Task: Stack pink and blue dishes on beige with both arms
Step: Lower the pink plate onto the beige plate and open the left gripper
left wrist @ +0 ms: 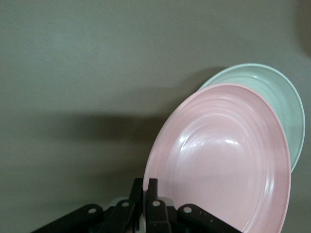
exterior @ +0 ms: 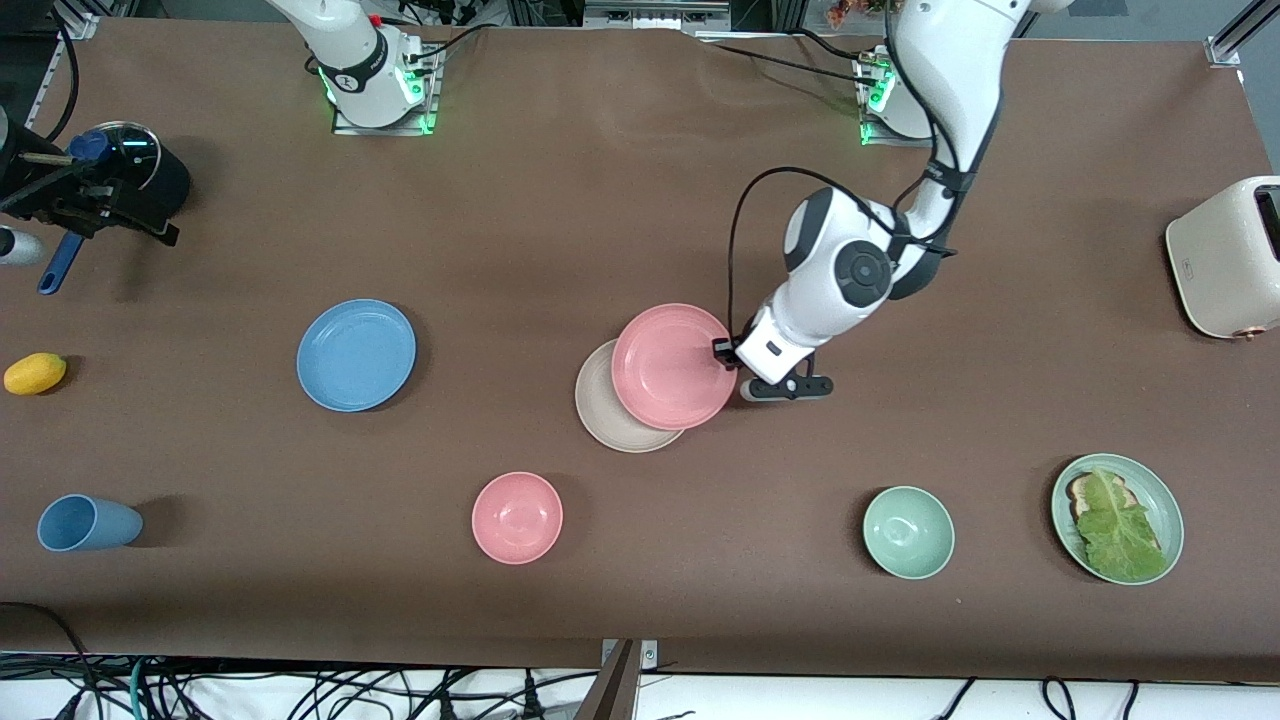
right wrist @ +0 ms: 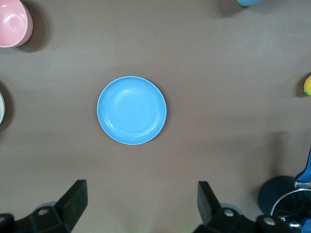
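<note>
Over round beige plate [exterior: 605, 412], glossy pink plate [exterior: 672, 366]

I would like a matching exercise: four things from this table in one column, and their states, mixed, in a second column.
1. pink plate
2. blue plate
3. beige plate
4. right gripper

a. open, above the blue plate
b. partly covered by another plate
c. gripped at its rim by the left gripper
d. lying alone, untouched

Pairs: 1-c, 2-d, 3-b, 4-a

I'm seeing a pink bowl [exterior: 517, 517], green bowl [exterior: 908, 532], lettuce plate [exterior: 1117, 518], blue cup [exterior: 88, 523] lying nearest the camera; lemon [exterior: 35, 373], toaster [exterior: 1225, 257] sitting at the table's ends
</note>
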You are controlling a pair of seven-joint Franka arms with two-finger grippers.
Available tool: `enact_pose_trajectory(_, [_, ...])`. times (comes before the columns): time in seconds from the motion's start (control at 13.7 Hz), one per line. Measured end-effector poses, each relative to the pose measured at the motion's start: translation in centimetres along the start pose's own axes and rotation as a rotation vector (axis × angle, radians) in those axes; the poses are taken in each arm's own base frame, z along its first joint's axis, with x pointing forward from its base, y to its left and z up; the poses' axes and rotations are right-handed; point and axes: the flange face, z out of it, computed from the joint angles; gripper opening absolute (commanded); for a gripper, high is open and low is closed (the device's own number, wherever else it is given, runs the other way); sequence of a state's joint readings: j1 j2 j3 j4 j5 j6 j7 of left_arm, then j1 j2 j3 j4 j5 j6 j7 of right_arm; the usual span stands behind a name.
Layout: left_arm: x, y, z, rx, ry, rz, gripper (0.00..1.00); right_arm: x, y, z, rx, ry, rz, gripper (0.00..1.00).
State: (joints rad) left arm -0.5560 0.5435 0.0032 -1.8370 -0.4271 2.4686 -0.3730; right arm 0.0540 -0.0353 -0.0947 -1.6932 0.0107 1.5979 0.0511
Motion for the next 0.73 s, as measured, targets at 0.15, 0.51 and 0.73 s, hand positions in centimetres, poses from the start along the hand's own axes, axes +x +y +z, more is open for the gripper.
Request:
enact_pose_trajectory(0.15, [-0.7,1.3,1.3,0.000,0.007,-0.021,0.00,0.0,0.0,0.0,0.000,-0.001,0.000,1.00])
enact_pose_trajectory(0.51, [-0.5,3.3,2.7,-0.006,0.015,-0.065,0.00,0.0,0.0,0.0,0.000,-0.002,0.000,1.00])
enact_pose_trajectory(0.73, [0.2,3.0,2.4,-0.005,0.027,-0.075,0.00,0.0,0.0,0.0,0.000,-0.002,0.000,1.00])
